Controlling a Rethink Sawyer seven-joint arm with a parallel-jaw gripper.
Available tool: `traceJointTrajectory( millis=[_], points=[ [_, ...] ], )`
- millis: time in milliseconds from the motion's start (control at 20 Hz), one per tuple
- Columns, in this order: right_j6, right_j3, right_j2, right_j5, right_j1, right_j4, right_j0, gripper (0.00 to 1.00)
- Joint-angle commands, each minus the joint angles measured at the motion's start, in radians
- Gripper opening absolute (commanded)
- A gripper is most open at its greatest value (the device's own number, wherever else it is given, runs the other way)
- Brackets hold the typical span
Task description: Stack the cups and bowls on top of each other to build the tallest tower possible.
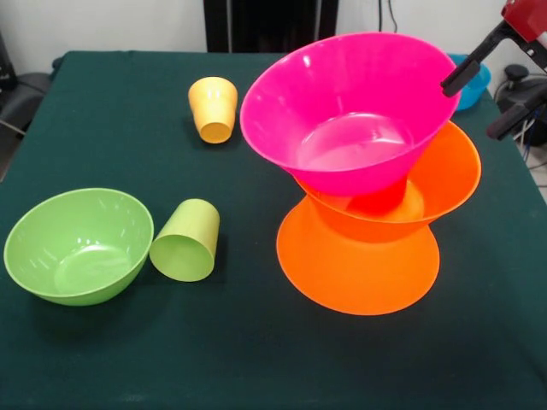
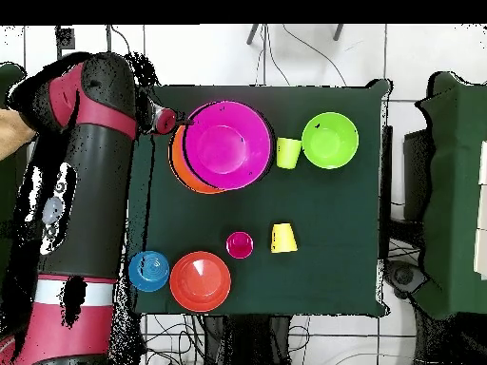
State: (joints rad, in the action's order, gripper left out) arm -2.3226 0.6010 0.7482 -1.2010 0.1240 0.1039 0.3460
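You have the tower (image 1: 367,196) built, pink bowl (image 1: 346,107) tilted on top; your gripper (image 1: 489,85) hangs open and empty beside its rim; next pick a loose piece, perhaps the magenta cup (image 2: 239,244), and place it gently

My hand (image 1: 487,90) hangs at the upper right, its two black fingers spread apart, one tip at the rim of the pink bowl (image 1: 350,107). That bowl tilts atop the orange bowls (image 1: 367,231). The green bowl (image 1: 77,246) touches the toppled green cup (image 1: 186,241) on the tabletop (image 1: 111,128).
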Motion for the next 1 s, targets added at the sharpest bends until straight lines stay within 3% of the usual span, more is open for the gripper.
traceJointTrajectory(
  millis=[50, 1000],
  points=[
    [-0.155, 0.026, -0.068, -0.045, 0.008, 0.019, 0.017, 1.0],
    [-0.141, 0.044, -0.082, -0.038, 0.018, 0.027, 0.013, 1.0]
  ],
)
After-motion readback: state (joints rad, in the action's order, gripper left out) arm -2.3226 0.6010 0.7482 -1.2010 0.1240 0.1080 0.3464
